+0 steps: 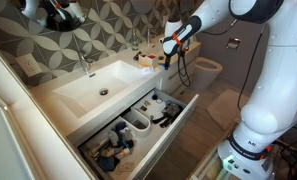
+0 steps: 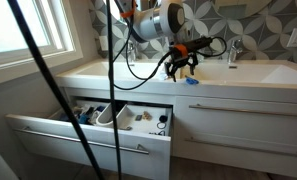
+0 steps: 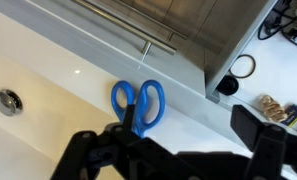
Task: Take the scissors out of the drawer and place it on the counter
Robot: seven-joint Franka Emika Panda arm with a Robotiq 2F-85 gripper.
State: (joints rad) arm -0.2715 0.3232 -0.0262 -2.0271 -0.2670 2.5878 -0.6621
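The scissors (image 3: 138,102) have blue handles and lie on the front rim of the white counter (image 3: 193,120), between the basin and the counter's edge. Their blades are hidden under my left finger. My gripper (image 3: 178,142) hovers just over them with its fingers spread wide apart, nothing between the pads. In both exterior views the gripper (image 1: 172,45) (image 2: 181,64) hangs low over the counter (image 1: 50,100) (image 2: 223,75). The wide drawer (image 1: 174,128) (image 2: 88,140) stands pulled out below, with a white oval bin and small items inside.
The basin's drain (image 3: 6,100) is to the left of the scissors. A chrome tap (image 1: 85,62) (image 2: 231,50) stands behind the basin. A ring (image 3: 243,67), a black cap (image 3: 226,85) and a beaded item (image 3: 273,108) lie in the drawer. A toilet (image 1: 204,70) stands beyond.
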